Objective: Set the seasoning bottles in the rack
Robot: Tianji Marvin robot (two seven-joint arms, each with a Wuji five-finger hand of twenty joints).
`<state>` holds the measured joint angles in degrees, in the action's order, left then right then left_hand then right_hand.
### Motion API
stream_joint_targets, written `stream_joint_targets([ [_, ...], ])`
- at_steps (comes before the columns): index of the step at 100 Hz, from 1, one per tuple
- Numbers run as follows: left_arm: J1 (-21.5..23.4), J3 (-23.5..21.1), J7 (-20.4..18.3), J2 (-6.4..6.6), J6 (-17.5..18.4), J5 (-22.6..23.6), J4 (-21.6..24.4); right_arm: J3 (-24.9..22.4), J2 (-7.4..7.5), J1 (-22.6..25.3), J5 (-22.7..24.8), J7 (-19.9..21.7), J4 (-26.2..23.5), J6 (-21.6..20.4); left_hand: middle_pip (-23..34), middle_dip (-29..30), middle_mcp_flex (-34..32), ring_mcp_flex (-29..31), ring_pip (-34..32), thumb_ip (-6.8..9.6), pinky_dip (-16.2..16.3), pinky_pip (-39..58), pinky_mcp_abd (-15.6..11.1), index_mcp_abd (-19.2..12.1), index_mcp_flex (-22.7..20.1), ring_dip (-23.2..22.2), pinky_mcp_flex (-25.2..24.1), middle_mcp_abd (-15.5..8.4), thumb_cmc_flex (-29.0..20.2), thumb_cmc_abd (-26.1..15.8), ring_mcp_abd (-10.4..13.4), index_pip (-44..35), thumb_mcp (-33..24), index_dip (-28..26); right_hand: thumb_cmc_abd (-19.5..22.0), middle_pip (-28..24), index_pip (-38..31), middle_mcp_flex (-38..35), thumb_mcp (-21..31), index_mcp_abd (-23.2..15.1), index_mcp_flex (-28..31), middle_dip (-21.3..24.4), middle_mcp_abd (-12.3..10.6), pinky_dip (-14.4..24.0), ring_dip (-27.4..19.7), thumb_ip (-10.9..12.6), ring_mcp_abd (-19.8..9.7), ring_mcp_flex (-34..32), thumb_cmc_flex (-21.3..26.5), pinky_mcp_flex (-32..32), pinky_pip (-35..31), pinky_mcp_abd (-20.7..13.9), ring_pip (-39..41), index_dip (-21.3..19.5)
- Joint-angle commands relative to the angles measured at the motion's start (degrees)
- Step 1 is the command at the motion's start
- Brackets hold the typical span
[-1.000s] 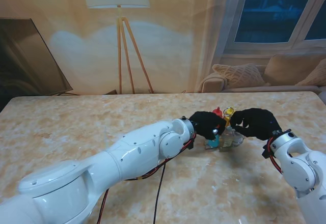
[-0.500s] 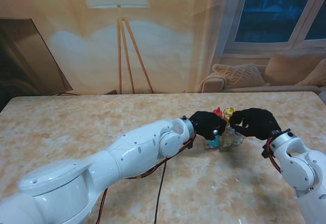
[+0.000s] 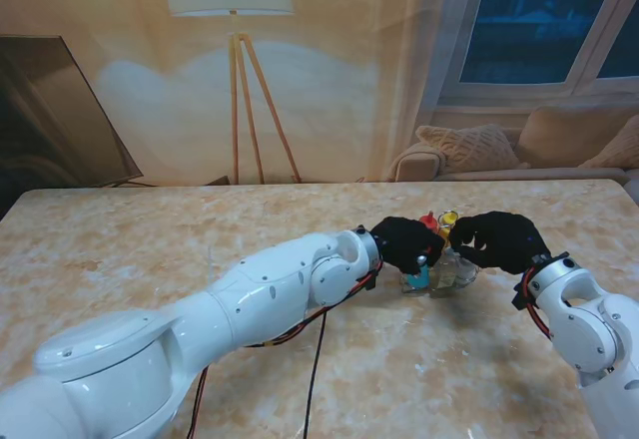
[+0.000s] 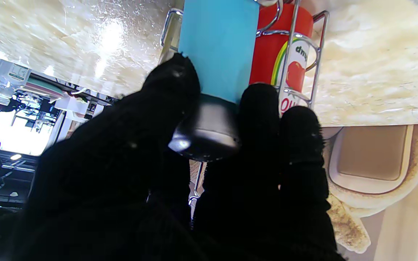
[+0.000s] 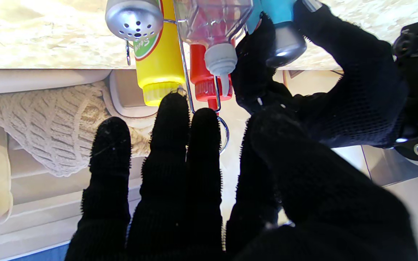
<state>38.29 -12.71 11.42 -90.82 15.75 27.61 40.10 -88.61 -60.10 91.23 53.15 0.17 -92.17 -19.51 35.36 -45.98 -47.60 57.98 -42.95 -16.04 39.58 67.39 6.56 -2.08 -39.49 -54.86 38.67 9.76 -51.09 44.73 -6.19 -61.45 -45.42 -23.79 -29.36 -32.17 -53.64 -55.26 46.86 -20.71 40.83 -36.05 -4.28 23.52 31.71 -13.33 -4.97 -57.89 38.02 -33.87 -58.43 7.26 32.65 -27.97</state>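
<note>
Two robot hands at rack (image 4: 305, 40): left (image 3: 404, 242) pinching blue bottle (image 4: 218, 47), dark cap; right (image 3: 499, 239) spread.

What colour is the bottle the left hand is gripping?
Blue bottle with a grey cap, held by the left hand; clearest in the left wrist view.

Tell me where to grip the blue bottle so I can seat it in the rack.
Grip the blue bottle at its dark cap, from the side, as the left hand does: wire rack and red bottle crowd its body.
</note>
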Motion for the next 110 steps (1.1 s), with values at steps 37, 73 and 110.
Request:
stream_joint_targets([
  [37,-1.2,0.9,0.0,-0.71,2.1,1.5,-1.9,0.5,-0.21,0.1,0.0,1.1,0.3,0.3,0.1,-0.5,-4.0,1.5,1.4,0.12,-0.7,-0.8,-2.2,0.1,-1.8,-1.9,0.4,-3.9,-3.7,-1.4,4.0,-0.9,-2.2,1.0,0.3,-0.1,-2.5,-1.5,0.8,-1.9,1.6,-1.3,-1.2,0.3,1.2,1.1,-0.9,-1.0,0.8,0.1,-0.2,0.0,0.6,-0.9],
  [73,-1.2,1.5,0.0,-1.75,2.9,1.5,-3.6,0.6,-0.21,0.1,0.0,1.0,0.4,0.5,3.3,3.6,1.2,-0.8,4.0,-0.07,-0.9,-2.4,-1.2,3.1,-0.4,-1.5,-1.0,-2.0,-1.1,-2.2,2.8,3.5,-1.2,0.7,0.2,-0.1,-2.5,-1.6,0.8,-1.9,1.6,-1.3,-1.1,0.3,1.2,1.0,-0.9,-0.9,0.7,0.2,-0.2,0.0,0.6,-0.9],
  [110,-0.9,0.9,-0.8,-1.25,2.2,0.4,-2.8,0.7,-0.2,0.0,0.0,1.0,0.5,0.7,3.2,14.7,7.1,-5.8,8.7,0.17,-3.7,-5.4,0.5,6.7,-0.8,8.7,-4.5,-1.2,8.1,-3.8,1.0,14.8,-6.6,-0.8,-0.3,0.0,-2.5,-1.5,1.1,-2.1,1.6,-1.3,-1.2,0.3,1.2,0.9,-1.0,-1.0,0.7,0.1,-0.2,0.0,0.6,-0.9],
])
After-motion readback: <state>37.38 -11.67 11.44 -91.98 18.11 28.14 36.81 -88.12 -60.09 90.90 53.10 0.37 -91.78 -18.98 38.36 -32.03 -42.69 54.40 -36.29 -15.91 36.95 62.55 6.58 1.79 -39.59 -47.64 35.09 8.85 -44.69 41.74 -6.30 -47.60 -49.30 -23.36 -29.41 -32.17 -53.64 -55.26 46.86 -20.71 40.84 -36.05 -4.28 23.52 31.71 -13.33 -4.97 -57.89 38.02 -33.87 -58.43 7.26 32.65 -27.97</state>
